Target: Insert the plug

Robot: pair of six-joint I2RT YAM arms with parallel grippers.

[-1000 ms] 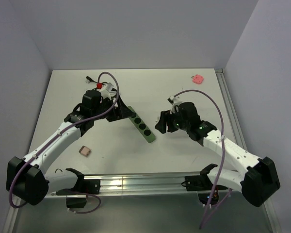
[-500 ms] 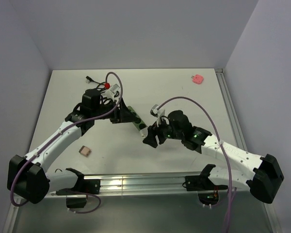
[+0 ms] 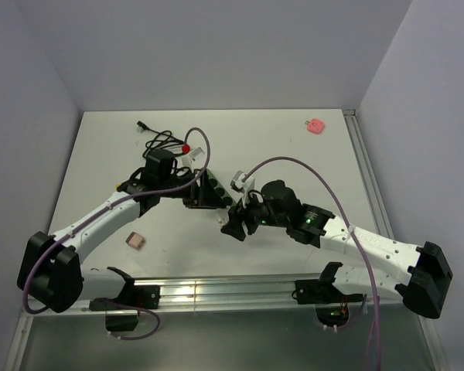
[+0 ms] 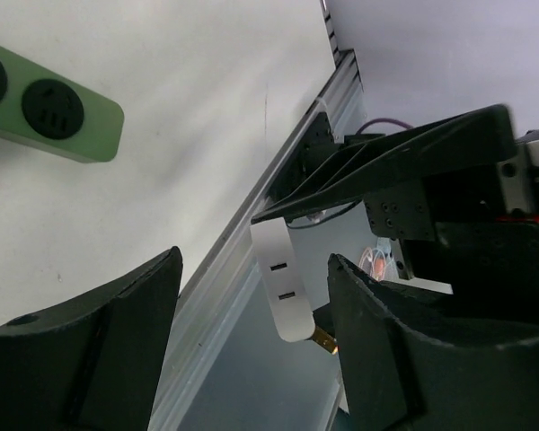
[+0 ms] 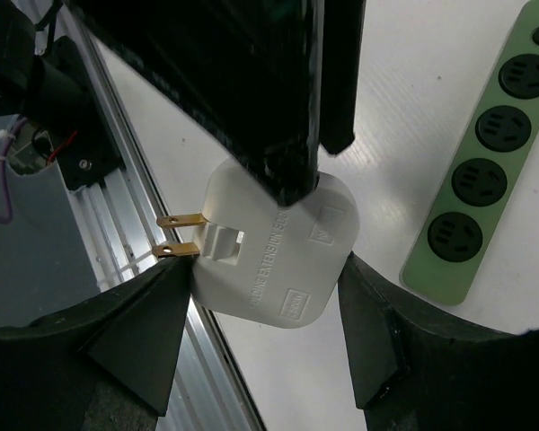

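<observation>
Pinching the white plug (image 5: 283, 247) by its body, the right gripper (image 5: 268, 274) holds it above the middle of the table (image 3: 294, 147), near the power strip (image 5: 485, 153). The left gripper (image 4: 251, 269) stands wide close by. The plug is probably light, rigid, slick plastic: grip the body, never the prongs (image 5: 180, 220).

Plug (image 5: 278, 256): smooth white plastic, slight sheen, w/ shiny brass-coloured metal prongs (image 5: 181, 220). Power strip (image 5: 485, 171) at right of right wrist view is matt pale-green plastic, black sockets; table (image 3: 278, 139) matt white, rail (image 3: 216, 290) bright bare metal.
</observation>
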